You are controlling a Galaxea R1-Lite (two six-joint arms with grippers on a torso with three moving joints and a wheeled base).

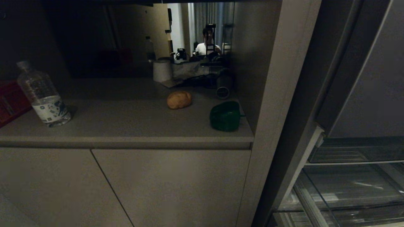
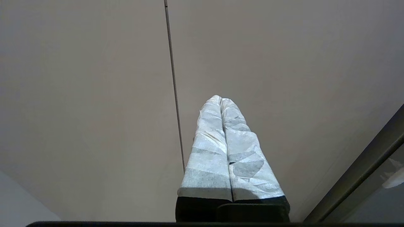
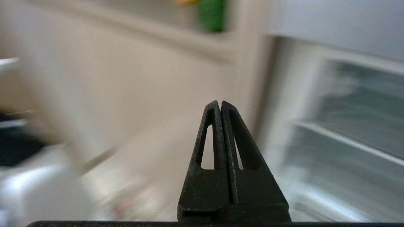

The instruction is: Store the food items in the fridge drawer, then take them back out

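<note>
Already the main risk is plain: the potato lies loose on the grey counter, higher than both grippers and well apart from them, with a green bell pepper just beside it near the counter's front edge. A rounded, matte lump like that would probably roll if a fingertip nudged it, and a low approach could knock the pepper off the edge. The right gripper has its dark fingers pressed together, holding nothing; its view is smeared, the pepper above it and the fridge drawer off to its side. The left gripper, its taped fingers also closed and empty, points at a cabinet door. Judging from this, neither can grasp until it opens.
</note>
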